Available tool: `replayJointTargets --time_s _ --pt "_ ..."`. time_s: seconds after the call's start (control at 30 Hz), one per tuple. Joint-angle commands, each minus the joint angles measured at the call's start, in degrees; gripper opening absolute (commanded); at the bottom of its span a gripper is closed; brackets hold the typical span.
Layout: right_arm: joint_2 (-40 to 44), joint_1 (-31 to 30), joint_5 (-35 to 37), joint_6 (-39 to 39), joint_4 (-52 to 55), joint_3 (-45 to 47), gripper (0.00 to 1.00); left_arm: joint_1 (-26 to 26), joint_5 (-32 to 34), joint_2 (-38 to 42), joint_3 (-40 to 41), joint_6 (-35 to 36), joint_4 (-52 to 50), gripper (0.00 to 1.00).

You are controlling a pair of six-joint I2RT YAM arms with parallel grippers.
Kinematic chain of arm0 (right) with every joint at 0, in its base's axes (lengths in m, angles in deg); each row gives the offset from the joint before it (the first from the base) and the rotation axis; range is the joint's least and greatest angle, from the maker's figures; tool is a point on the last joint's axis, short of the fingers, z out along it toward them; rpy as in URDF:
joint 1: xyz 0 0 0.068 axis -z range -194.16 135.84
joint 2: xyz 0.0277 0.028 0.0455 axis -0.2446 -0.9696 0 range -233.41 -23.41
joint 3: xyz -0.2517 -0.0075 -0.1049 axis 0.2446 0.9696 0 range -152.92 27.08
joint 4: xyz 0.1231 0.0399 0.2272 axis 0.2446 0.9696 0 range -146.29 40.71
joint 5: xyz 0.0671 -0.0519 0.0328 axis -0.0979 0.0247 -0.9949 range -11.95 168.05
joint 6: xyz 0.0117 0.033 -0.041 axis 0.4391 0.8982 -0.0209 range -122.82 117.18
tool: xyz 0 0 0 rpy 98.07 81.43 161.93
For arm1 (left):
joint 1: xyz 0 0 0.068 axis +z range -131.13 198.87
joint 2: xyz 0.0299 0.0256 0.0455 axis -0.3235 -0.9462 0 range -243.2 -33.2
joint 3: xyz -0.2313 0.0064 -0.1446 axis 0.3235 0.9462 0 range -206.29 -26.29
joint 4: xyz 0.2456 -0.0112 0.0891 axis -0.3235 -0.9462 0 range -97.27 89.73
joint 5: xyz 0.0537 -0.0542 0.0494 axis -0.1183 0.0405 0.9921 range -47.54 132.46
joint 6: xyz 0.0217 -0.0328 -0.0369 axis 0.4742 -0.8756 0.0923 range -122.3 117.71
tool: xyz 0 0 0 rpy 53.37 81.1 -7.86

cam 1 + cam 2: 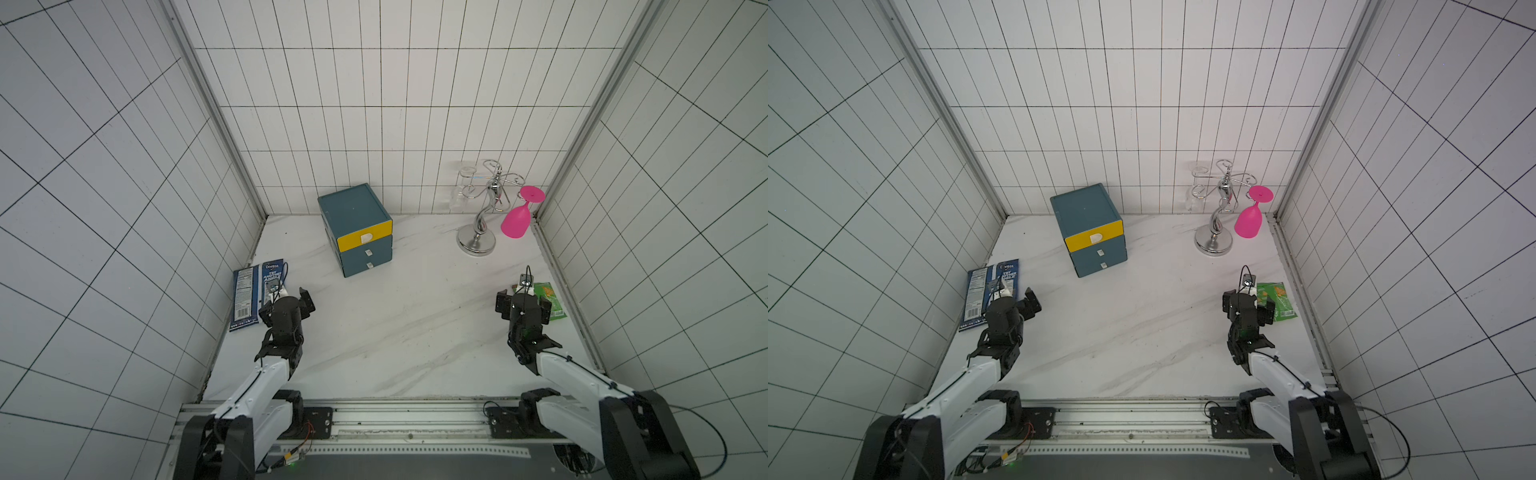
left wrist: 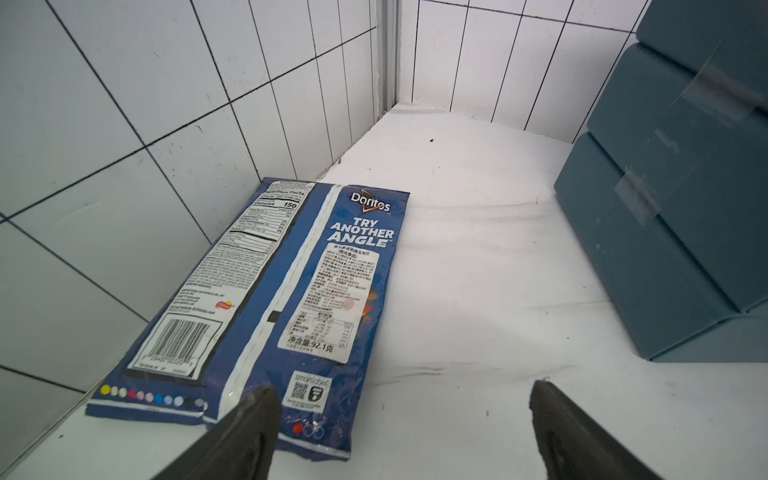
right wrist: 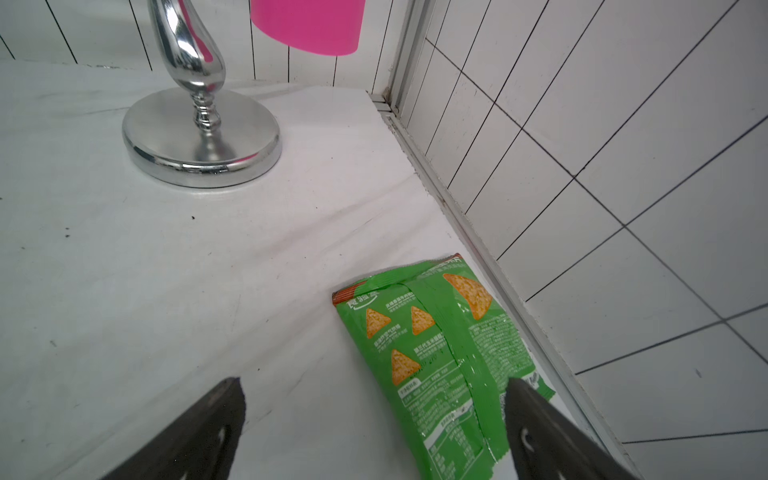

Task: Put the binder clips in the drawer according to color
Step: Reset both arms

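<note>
Left wrist view: left gripper (image 2: pixel 403 388) is spread wide with nothing in it, right by the blue Doritos bag (image 2: pixel 291 291), front-left of the drawer (image 2: pixel 673 199). Right gripper (image 3: pixel 374 382) same deal, wide and empty, well off to the drawer's front-right by a green chip bag (image 3: pixel 440 353).

Dark-teal drawer cabinet (image 1: pixel 353 210), yellow top drawer (image 1: pixel 351 242), upright near back wall (image 1: pixel 374 124).
</note>
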Motion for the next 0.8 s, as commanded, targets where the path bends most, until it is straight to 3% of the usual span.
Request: replayJointTargets --time_s 0.0,0.23,0.33,0.43,0.5,0.63,0.77 --pt "-7.1 3.0 -3.2 -2.0 -19.9 0.1 0.99 0.1 -0.6 -7.0 -0.1 1.7 20.3 0.97" --pt "-18.1 8.7 -12.1 -1.2 -28.0 -2.0 0.99 1.3 -5.4 -19.9 -3.1 4.3 31.4 0.98" --pt "-23.4 8.9 -12.8 -2.2 -34.1 -1.9 0.99 1.6 -8.6 -23.9 -3.0 5.1 34.9 0.98" --pt "-21.8 10.1 -15.2 -0.8 -23.1 -6.1 0.99 1.6 -11.2 -28.3 -3.3 6.9 38.8 0.98" --pt "-22.7 12.1 -17.8 0.6 -19.6 -8.5 0.99 1.6 -12.0 -29.4 -4.9 7.5 37.5 0.98" --pt "-22.5 13.9 -20.0 1.9 -17.7 -9.3 0.99 1.8 -8.5 -29.4 -11.9 5.0 23.7 0.98" --pt "-22.2 13.9 -19.8 1.8 -18.2 -8.9 0.99 1.5 -8.1 -29.9 -11.8 5.3 24.5 0.98"
